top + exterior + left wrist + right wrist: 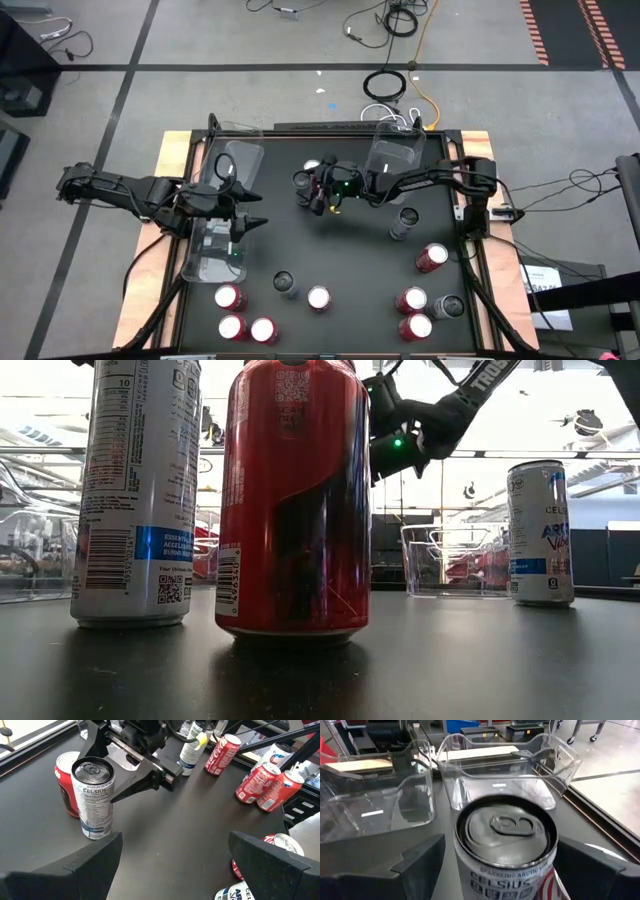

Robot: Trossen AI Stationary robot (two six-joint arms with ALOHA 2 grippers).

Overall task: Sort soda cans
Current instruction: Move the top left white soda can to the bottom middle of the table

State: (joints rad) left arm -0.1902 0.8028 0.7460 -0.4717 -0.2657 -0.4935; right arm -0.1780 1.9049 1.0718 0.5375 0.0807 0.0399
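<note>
Nearest, at table height: upright red can (290, 500), with a silver can (135, 490) just to its left, the pair blocking most of the low view across the table. Farther right and well apart from them stands a blue-printed can (540, 530), upright, with a clear bin (450, 560) behind it.

Over mid-table, reaching in from the right: right gripper (312, 195), fingers spread wide, one to each side of an upright Celsius can (505, 835) that stands on the table. Shows a gap on at least one side, no pinch visible. Just behind that can, seen from the left wrist, stands a second red can (64, 782). Beyond it, toward the far edge: far right bin (395, 152).

At the left: left gripper (258, 222), just beside the right wall of the left bin (212, 262), fingers spread apart, nothing between them.

Scattered along the near side:
- three red cans (232, 327) clustered near left
- lone red can (318, 298) near the middle, with a dark-topped can (285, 283) just to its left
- two more red cans (411, 299) near right, touching or almost so, with another dark can (448, 306) beside them
- red can (431, 257) standing upright, farther back on the right
- grey can (403, 222) upright, just under the right arm
</note>
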